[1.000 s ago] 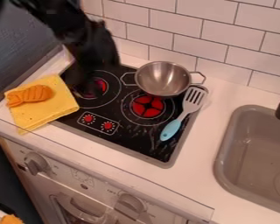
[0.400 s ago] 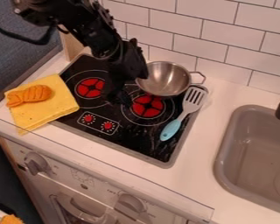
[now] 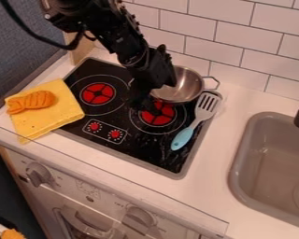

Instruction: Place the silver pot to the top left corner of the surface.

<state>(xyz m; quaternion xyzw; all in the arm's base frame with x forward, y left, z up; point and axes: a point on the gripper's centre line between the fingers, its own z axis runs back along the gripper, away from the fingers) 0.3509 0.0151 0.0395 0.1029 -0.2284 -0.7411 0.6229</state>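
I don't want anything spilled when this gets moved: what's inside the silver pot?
The part of the silver pot's inside that shows is just bare, shiny metal. Its left side is covered by the gripper, so I can't tell about that part.

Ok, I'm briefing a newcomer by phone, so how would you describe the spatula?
Find the black stovetop left of the sink. Along its right edge lies the spatula, slotted head toward the tiles. Its light-blue handle sets it apart from the silver pot nearby.
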